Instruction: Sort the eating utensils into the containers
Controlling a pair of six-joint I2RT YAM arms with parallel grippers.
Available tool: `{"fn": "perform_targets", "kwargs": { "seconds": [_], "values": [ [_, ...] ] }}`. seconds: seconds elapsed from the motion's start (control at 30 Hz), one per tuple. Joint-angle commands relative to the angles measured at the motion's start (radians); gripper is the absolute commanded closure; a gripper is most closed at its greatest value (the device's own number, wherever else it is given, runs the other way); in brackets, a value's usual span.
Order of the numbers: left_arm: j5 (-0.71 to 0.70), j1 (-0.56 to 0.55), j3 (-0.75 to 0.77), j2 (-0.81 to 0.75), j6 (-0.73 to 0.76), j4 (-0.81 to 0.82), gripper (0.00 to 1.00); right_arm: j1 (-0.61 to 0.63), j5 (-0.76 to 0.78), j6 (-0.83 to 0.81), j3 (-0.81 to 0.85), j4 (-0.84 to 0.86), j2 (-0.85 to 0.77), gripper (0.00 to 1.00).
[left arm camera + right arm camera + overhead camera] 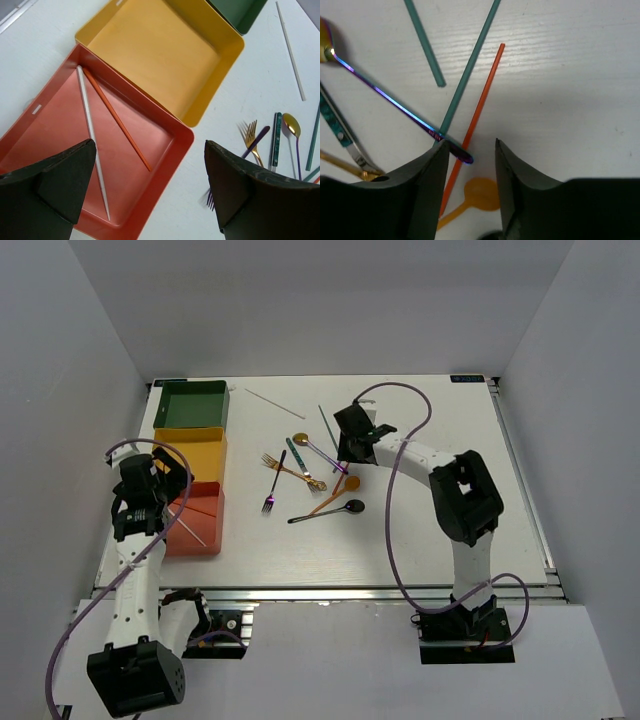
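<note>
Across the white surface [420,530], the three trays sit in a column at the left edge: dark green tray [192,404] farthest, yellow tray [190,455] in the middle, orange-red tray [196,522] nearest, each touching its neighbour. The loose utensils lie scattered near the centre, well apart from the trays.

The left hand [160,480] hovers over the seam between the yellow and orange-red trays. Its wrist view shows what the overhead view barely resolves: the yellow tray [150,50] holds nothing, while the orange-red tray [55,135] holds a white chopstick [92,145] and an orange chopstick [117,120], fanning apart from one corner. That hand [150,175] is released, fingers spread wide with nothing between them.

The right hand [355,435] reaches down among the centre pile. From above its fingers are hidden under the wrist; its own camera shows them parted, straddling an orange chopstick [477,105] on the surface, not yet clenched on it. The right hand [470,165] has the purple handle end of a gold-bowled spoon [385,95] just beside its left finger, with two teal chopsticks [470,70] lying nearby.

The overhead view also shows the black spoon [330,511], the purple fork [273,480], and a lone white chopstick [274,403] near the green tray.
</note>
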Motion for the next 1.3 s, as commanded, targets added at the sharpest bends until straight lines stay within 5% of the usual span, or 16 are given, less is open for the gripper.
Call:
{"fn": "perform_targets", "kwargs": {
  "seconds": [0.0,0.3,0.53,1.03,1.27],
  "values": [
    [0.041,-0.008,-0.001,-0.001,0.007,0.023,0.02,-0.03,0.071,0.068,0.095,-0.037,0.052,0.54],
    [0.081,-0.024,-0.001,0.016,0.01,0.028,0.02,-0.047,-0.087,-0.143,0.277,0.077,0.184,0.53],
    [0.097,-0.03,0.004,0.029,0.015,0.028,0.02,-0.047,-0.12,-0.304,0.572,-0.081,0.393,0.53],
    [0.13,-0.031,0.002,0.045,0.017,0.036,0.02,-0.051,-0.215,-0.363,0.572,-0.107,0.474,0.69],
    [0.199,-0.033,-0.001,0.047,0.017,0.062,0.02,-0.051,-0.305,-0.331,0.518,-0.08,0.448,1.0]
  ]
}}
